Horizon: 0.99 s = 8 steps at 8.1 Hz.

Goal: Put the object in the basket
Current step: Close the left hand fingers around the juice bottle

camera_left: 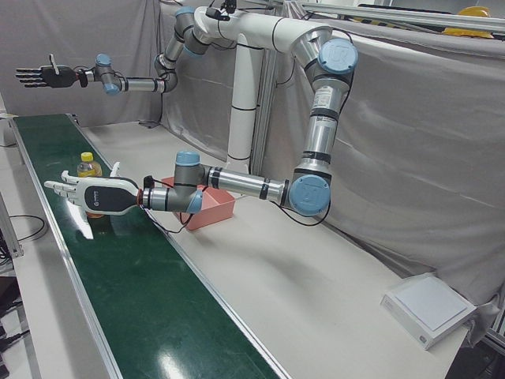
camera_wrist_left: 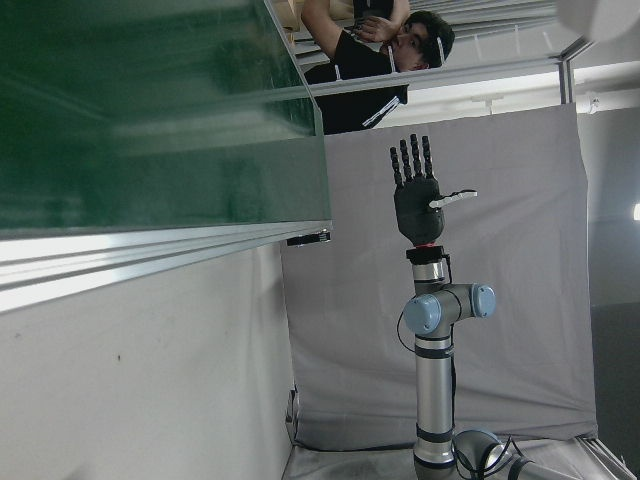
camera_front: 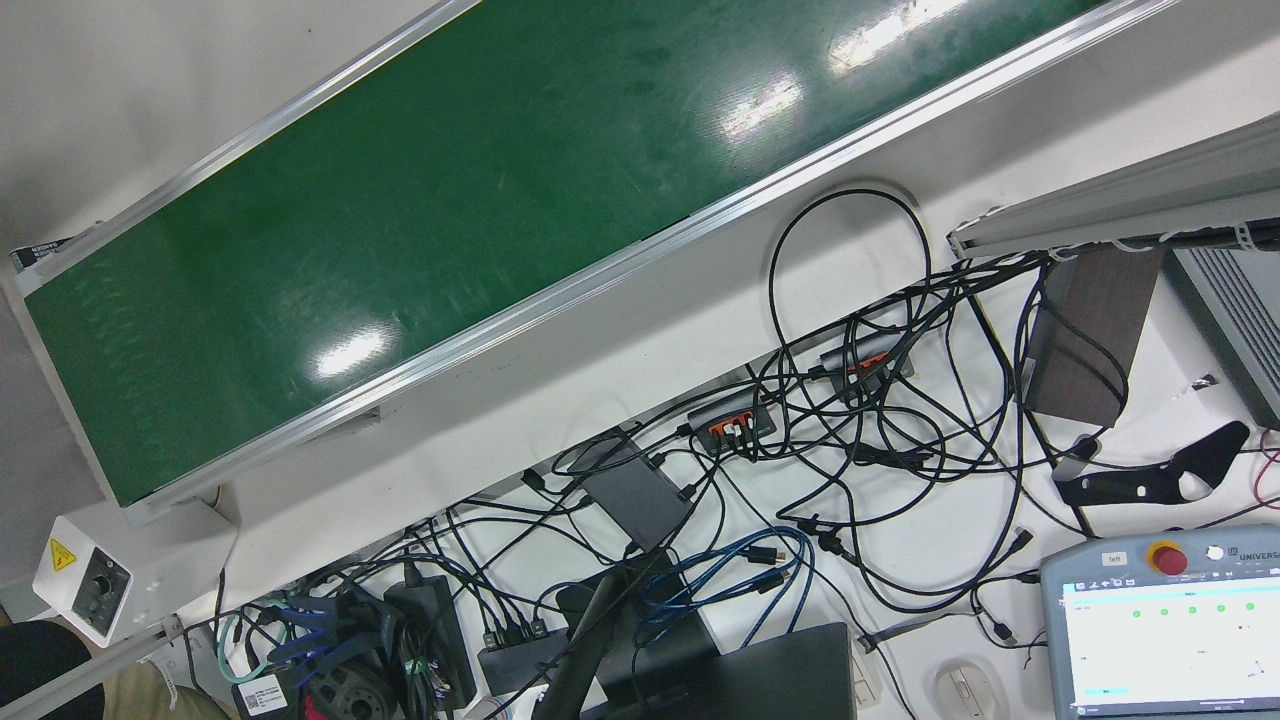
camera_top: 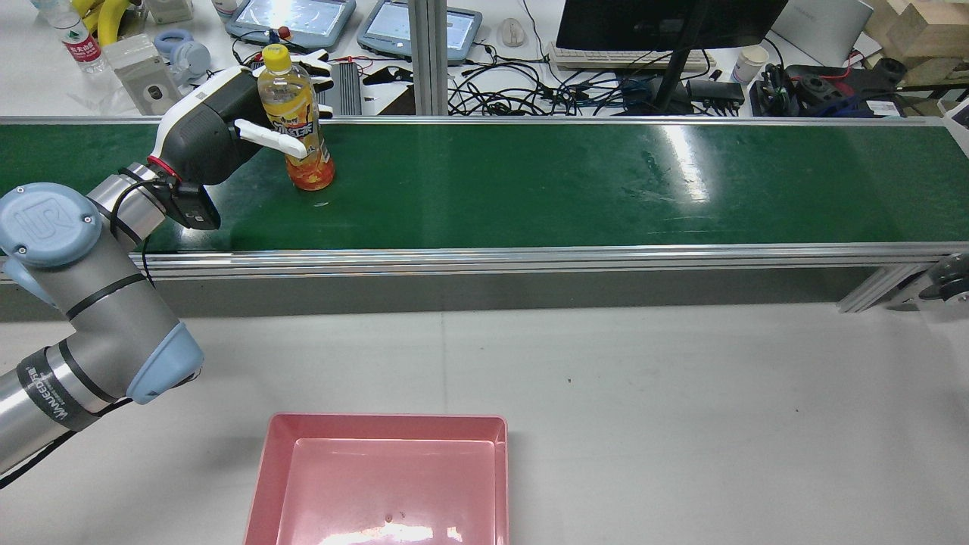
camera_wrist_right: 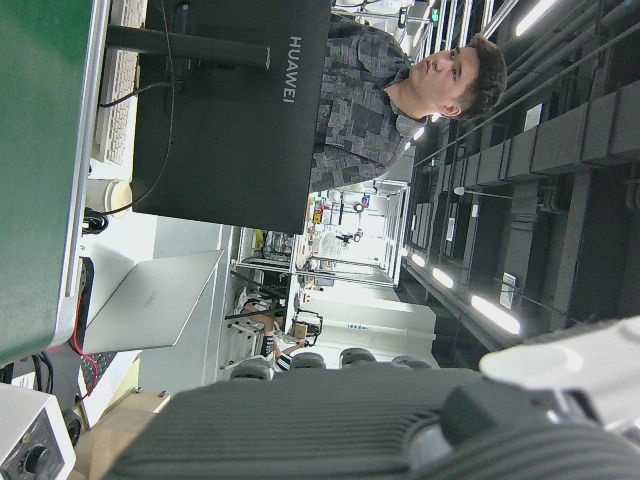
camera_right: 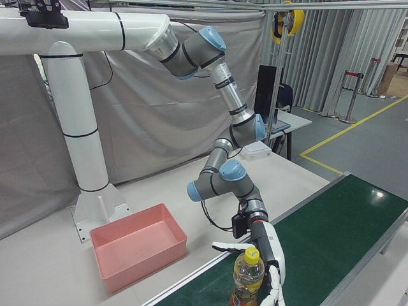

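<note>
Orange bottle [camera_top: 297, 121] stands on the belt [camera_top: 530, 182]; the left hand [camera_top: 216, 125] is closed around it, gripping. Next, I think, the fingers must carry it to the basket [camera_top: 378, 484].

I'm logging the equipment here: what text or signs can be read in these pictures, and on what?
"HUAWEI": back of the monitor.
"UR": joint cap of the left arm.
"left": tag on the teach pendant.
"UNIVERS", cut off: same pendant.
Yellow warning triangle: conveyor control box.
Bottle label: too blurred to read.
</note>
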### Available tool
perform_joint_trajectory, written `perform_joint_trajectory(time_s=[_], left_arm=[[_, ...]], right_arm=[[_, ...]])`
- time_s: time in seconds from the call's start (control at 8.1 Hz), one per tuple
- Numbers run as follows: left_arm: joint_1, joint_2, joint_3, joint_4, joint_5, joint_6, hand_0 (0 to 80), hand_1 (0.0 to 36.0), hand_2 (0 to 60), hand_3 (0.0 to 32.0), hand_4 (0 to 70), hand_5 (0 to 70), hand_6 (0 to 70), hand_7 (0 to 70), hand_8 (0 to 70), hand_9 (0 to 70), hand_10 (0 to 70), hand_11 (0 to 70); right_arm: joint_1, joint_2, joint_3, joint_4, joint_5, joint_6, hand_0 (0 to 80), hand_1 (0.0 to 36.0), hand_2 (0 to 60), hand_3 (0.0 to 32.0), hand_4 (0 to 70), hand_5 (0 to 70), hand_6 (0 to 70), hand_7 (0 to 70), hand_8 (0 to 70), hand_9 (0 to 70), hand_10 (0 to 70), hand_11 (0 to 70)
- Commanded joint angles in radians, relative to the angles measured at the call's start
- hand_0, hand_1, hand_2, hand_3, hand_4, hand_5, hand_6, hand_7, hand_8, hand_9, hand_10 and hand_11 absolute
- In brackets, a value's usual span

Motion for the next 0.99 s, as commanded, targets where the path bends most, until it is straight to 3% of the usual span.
perform_joint_trajectory(time_s=[0.0,0.12,0.25,0.37,0.49,0.62,0.74,0.86], left_arm=[[-0.008,-0.052,-0.005,0.11,-0.001,0.003,80.0,24.1,28.9,0.0,54.3,70.0,60.6,70.0,70.0,70.0,70.0,70.0],[-0.01,-0.072,-0.011,0.137,0.001,0.003,68.8,27.2,59.5,0.0,51.6,70.0,64.9,70.0,70.0,70.0,70.0,70.0],[-0.01,-0.092,-0.014,0.16,0.004,0.003,62.4,28.5,60.0,0.0,48.6,70.0,65.3,70.0,70.0,70.0,70.0,70.0],[-0.012,-0.092,-0.031,0.161,0.009,-0.001,61.3,26.9,60.0,0.0,46.5,70.0,62.7,70.0,70.0,70.0,70.0,70.0],[-0.013,-0.084,-0.069,0.161,0.007,-0.001,60.8,24.5,57.4,0.0,44.6,70.0,59.9,70.0,70.0,70.0,70.0,70.0],[-0.015,-0.069,-0.124,0.161,0.009,-0.001,59.9,22.7,50.8,0.0,42.2,70.0,57.4,70.0,70.0,70.0,70.0,70.0],[0.001,0.019,-0.197,0.15,0.019,-0.003,59.2,21.2,45.2,0.0,39.8,70.0,55.3,70.0,70.0,70.0,70.0,70.0],[0.019,0.104,-0.3,0.15,0.019,-0.001,59.0,21.2,45.2,0.0,40.7,70.0,55.3,70.0,70.0,70.0,70.0,70.0]], right_arm=[[0.0,0.0,0.0,0.0,0.0,0.0,0.0,0.0,0.0,0.0,0.0,0.0,0.0,0.0,0.0,0.0,0.0,0.0],[0.0,0.0,0.0,0.0,0.0,0.0,0.0,0.0,0.0,0.0,0.0,0.0,0.0,0.0,0.0,0.0,0.0,0.0],[0.0,0.0,0.0,0.0,0.0,0.0,0.0,0.0,0.0,0.0,0.0,0.0,0.0,0.0,0.0,0.0,0.0,0.0],[0.0,0.0,0.0,0.0,0.0,0.0,0.0,0.0,0.0,0.0,0.0,0.0,0.0,0.0,0.0,0.0,0.0,0.0],[0.0,0.0,0.0,0.0,0.0,0.0,0.0,0.0,0.0,0.0,0.0,0.0,0.0,0.0,0.0,0.0,0.0,0.0],[0.0,0.0,0.0,0.0,0.0,0.0,0.0,0.0,0.0,0.0,0.0,0.0,0.0,0.0,0.0,0.0,0.0,0.0],[0.0,0.0,0.0,0.0,0.0,0.0,0.0,0.0,0.0,0.0,0.0,0.0,0.0,0.0,0.0,0.0,0.0,0.0],[0.0,0.0,0.0,0.0,0.0,0.0,0.0,0.0,0.0,0.0,0.0,0.0,0.0,0.0,0.0,0.0,0.0,0.0]])
